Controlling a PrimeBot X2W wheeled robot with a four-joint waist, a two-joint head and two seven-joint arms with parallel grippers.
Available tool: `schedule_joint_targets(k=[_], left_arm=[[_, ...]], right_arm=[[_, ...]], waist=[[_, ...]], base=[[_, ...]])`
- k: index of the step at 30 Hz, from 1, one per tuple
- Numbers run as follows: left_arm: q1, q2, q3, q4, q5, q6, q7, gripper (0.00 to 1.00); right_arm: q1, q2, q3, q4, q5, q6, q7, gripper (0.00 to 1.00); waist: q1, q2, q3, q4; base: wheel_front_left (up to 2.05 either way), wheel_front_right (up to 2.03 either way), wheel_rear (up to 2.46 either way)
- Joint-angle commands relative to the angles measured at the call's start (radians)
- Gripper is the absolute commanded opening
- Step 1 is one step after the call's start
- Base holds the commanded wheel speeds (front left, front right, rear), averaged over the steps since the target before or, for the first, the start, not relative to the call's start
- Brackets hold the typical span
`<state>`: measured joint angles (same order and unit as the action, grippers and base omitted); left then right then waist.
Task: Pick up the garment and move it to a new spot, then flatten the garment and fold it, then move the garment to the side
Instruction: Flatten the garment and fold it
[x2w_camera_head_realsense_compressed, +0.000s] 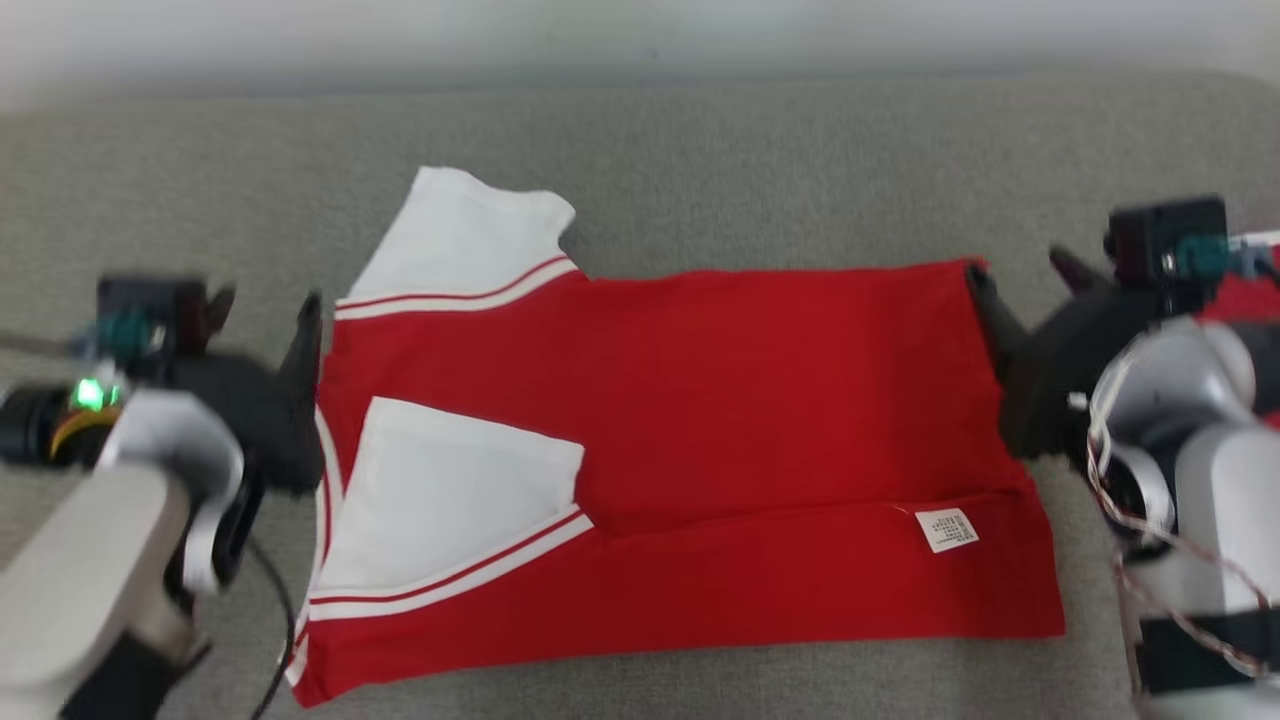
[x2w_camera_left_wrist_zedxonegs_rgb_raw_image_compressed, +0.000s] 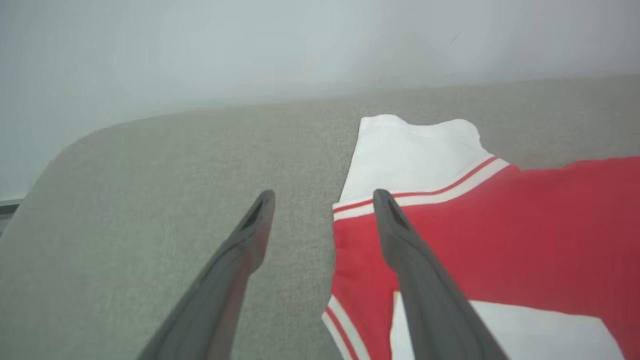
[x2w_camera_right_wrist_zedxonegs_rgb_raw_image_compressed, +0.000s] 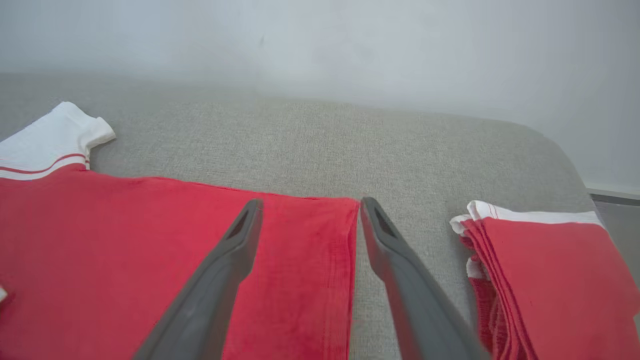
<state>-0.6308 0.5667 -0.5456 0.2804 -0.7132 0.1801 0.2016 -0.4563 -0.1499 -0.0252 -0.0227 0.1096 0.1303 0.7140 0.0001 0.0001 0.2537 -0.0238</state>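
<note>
The garment (x2w_camera_head_realsense_compressed: 760, 400) is a red shirt with white sleeves, spread sideways on the grey padded surface (x2w_camera_head_realsense_compressed: 700, 160). Its near long edge is folded over, one white sleeve (x2w_camera_head_realsense_compressed: 450, 500) lies on the red body, and a small label (x2w_camera_head_realsense_compressed: 945, 530) faces up. My left gripper (x2w_camera_head_realsense_compressed: 265, 320) is open at the collar-side edge; in the left wrist view the left gripper (x2w_camera_left_wrist_zedxonegs_rgb_raw_image_compressed: 324, 197) straddles the edge of the garment (x2w_camera_left_wrist_zedxonegs_rgb_raw_image_compressed: 525, 225). My right gripper (x2w_camera_head_realsense_compressed: 1030, 285) is open at the hem corner; in the right wrist view the right gripper (x2w_camera_right_wrist_zedxonegs_rgb_raw_image_compressed: 311, 205) straddles the hem of the garment (x2w_camera_right_wrist_zedxonegs_rgb_raw_image_compressed: 125, 240). Neither holds cloth.
A stack of folded red and white garments (x2w_camera_right_wrist_zedxonegs_rgb_raw_image_compressed: 550, 280) lies on the surface just right of my right gripper, and a strip of this stack (x2w_camera_head_realsense_compressed: 1245, 295) peeks out behind the right arm. A pale wall (x2w_camera_right_wrist_zedxonegs_rgb_raw_image_compressed: 350, 45) rises behind the surface, whose rounded corners (x2w_camera_left_wrist_zedxonegs_rgb_raw_image_compressed: 75, 145) drop off.
</note>
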Motion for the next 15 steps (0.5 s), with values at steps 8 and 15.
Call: schedule_joint_targets(k=[8,15], left_arm=[[-0.323,-0.049,-0.055,0.245,0.081,-0.107,0.039,1.0],[-0.486,-0.07,-0.054,0.384,0.085,-0.139,0.082,1.0]], right_arm=[[-0.261,-0.05,0.175,0.129,0.018,0.001,-0.057,1.0],[-0.372,-0.07,0.222,0.147,0.037,0.001,-0.081,1.0]], waist=[[-0.0001,-0.0001,0.219,-0.105],[-0.0001,-0.0001,0.323,-0.145]], base=[[0.0,0.0,0.0],[0.0,0.0,0.0]])
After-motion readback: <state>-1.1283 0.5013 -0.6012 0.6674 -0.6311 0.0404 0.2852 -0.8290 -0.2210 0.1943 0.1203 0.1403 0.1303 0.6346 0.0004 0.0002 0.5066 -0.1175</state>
